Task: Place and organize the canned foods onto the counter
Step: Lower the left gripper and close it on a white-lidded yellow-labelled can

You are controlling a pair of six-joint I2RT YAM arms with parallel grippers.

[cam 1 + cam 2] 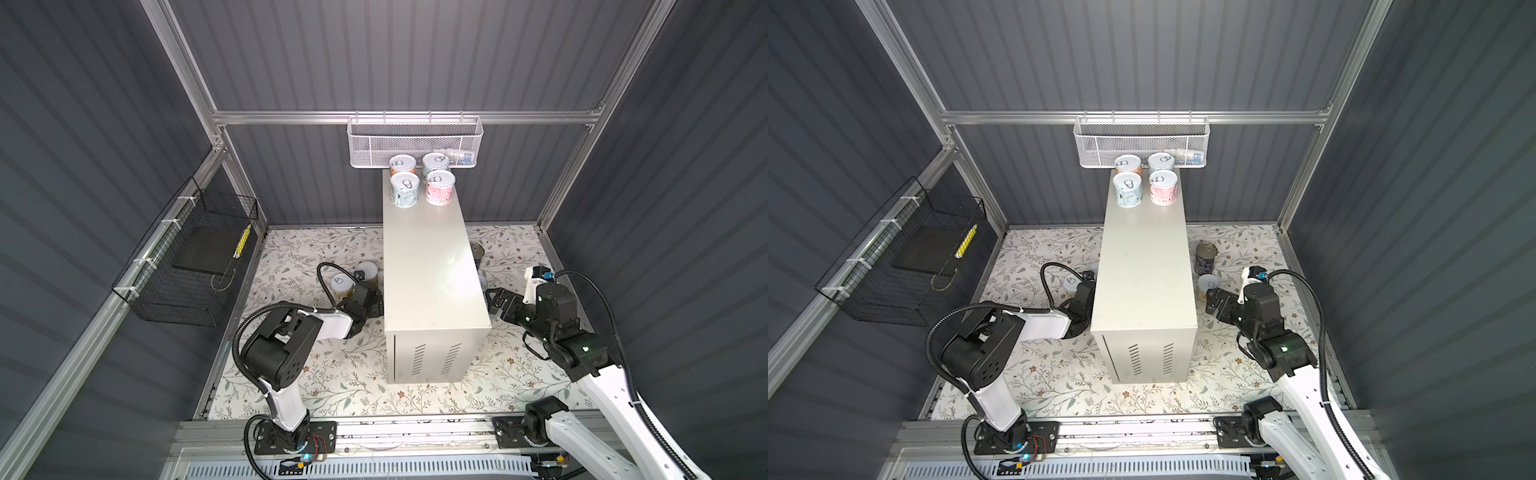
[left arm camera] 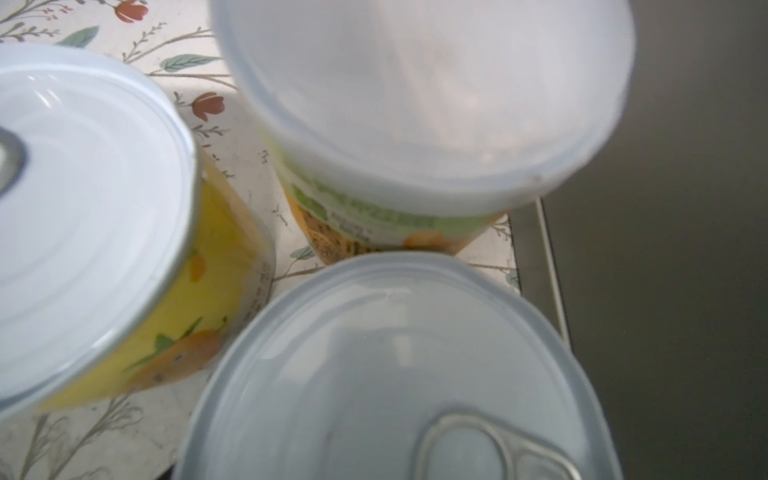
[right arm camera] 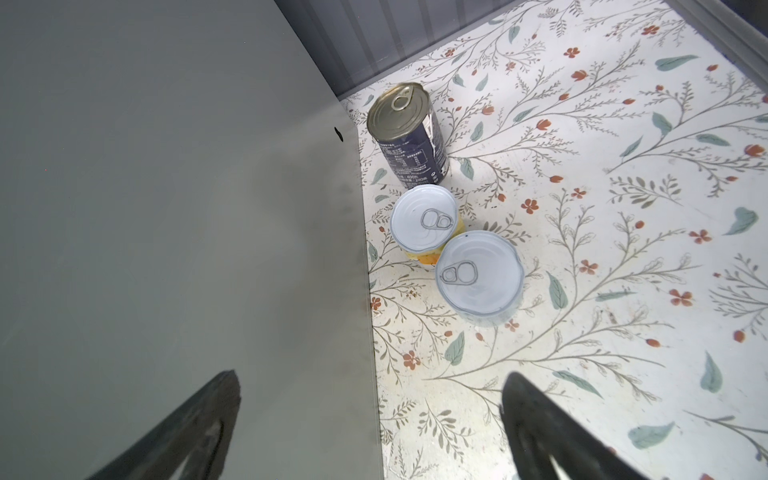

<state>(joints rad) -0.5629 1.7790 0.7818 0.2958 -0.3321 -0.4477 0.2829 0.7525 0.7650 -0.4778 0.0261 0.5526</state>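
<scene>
A floral-patterned mat (image 1: 316, 253) covers the floor of the grey-walled cell. On it stands the tall beige-white metal counter (image 1: 428, 266), with four small pastel-labelled cans (image 1: 404, 189) clustered at its far end. The left gripper (image 1: 368, 300) is low among three silver-lidded cans (image 2: 395, 374) by the counter's left side, and whether it is spread or pinching cannot be told. The right gripper (image 3: 372, 378) is spread wide and empty, near a taller dark-blue can (image 3: 411, 141) and two small white-lidded cans (image 3: 480, 274).
</scene>
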